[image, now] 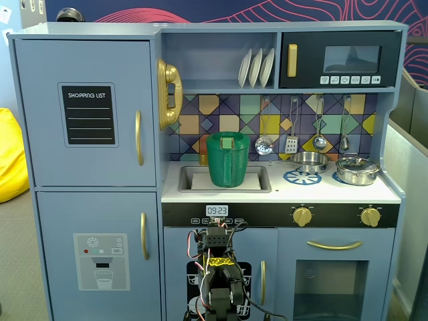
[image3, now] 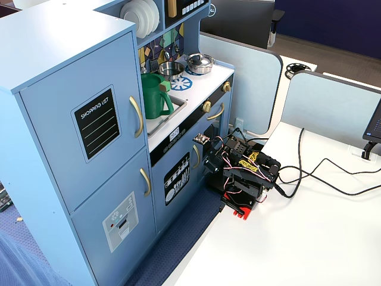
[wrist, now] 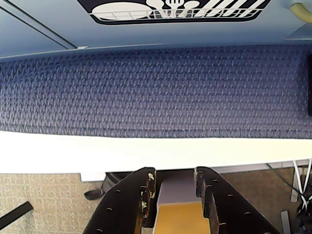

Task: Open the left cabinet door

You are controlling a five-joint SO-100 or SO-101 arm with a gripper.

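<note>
The left cabinet door (image: 85,112), lettered "SHOPPING LIST" on its black panel, sits closed with its gold handle (image: 139,138) upright, well above and left of the fingers in a fixed view. The gripper (wrist: 174,191) is folded low at the dishwasher door (image3: 176,179), its fingers (wrist: 146,195) slightly apart and holding nothing. A clock (image: 217,210) reads 09:23. Below the fingers lie the white table (image3: 309,238) and blue carpet (wrist: 156,92); the dishwasher picture is cut off in the wrist view.
</note>
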